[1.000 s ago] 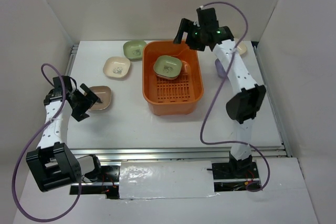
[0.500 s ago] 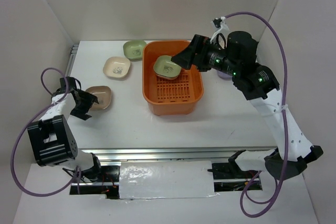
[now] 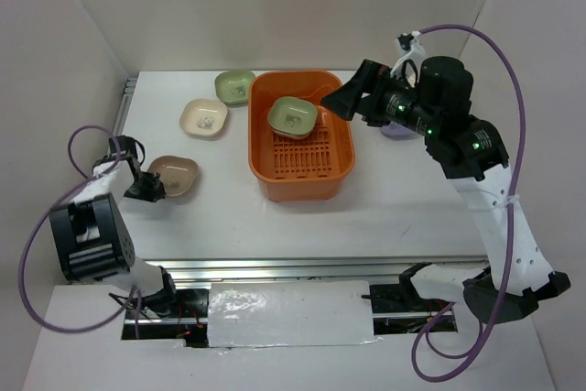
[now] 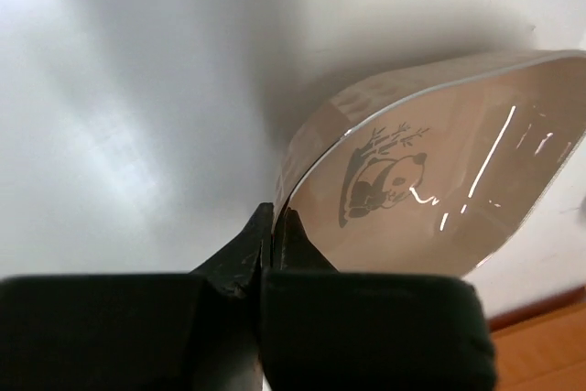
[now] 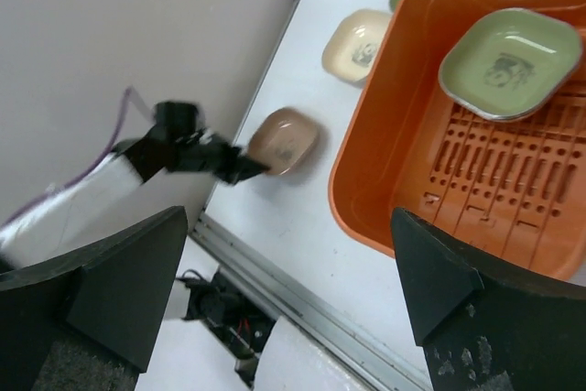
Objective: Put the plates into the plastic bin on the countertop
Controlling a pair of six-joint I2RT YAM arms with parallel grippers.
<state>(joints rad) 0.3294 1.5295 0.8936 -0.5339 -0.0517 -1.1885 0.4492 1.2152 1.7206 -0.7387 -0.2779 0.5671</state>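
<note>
Facing hollow-up, the brown plate (image 3: 176,175) is rim-pinched between the left fingers (image 4: 240,261).

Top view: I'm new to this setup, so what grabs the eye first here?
The orange bin sits mid-view, with one green plate lying in its far end. The right gripper hangs open above the bin's far right rim. At the left, the left gripper pinches the rim of a brown plate.
</note>
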